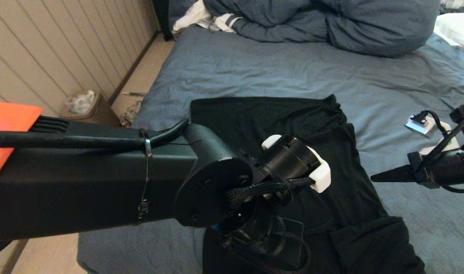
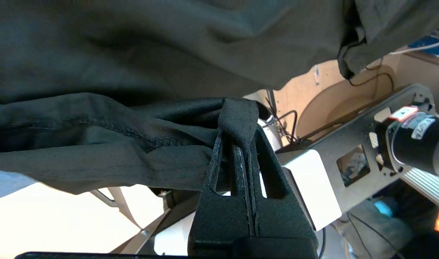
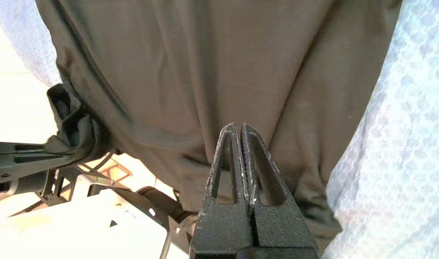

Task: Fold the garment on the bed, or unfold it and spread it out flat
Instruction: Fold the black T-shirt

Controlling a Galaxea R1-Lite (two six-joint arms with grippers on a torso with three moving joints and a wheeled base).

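The thin black short-sleeved T-shirt (image 1: 323, 160) lies on the wide bed covered in wrinkled blue-grey fabric (image 1: 255, 64), its long axis running from the near edge of the mattress away toward the bunched blue-grey duvet (image 1: 331, 23). No print shows on the side facing up.

The left gripper (image 2: 237, 144) sits at the shirt's near end, down past the mattress edge, and its jaws are clamped on a small fold of the hemmed edge, which wraps over their tips in the left wrist view. From these jaws the rest of the cloth stretches away up the bed.

The right gripper (image 3: 238, 158) hovers close over the shirt's right side, its jaws pressed together with nothing between them; the cloth lies just beyond their tips, the bare blue-grey bedding beside it. In the right wrist view the left gripper's pinched corner shows off to one side.

The left arm is plainly the nearer one, since it already holds the hem. The next move probably turns on carrying that end along the long axis, away from the jaws toward the far end of the shirt.
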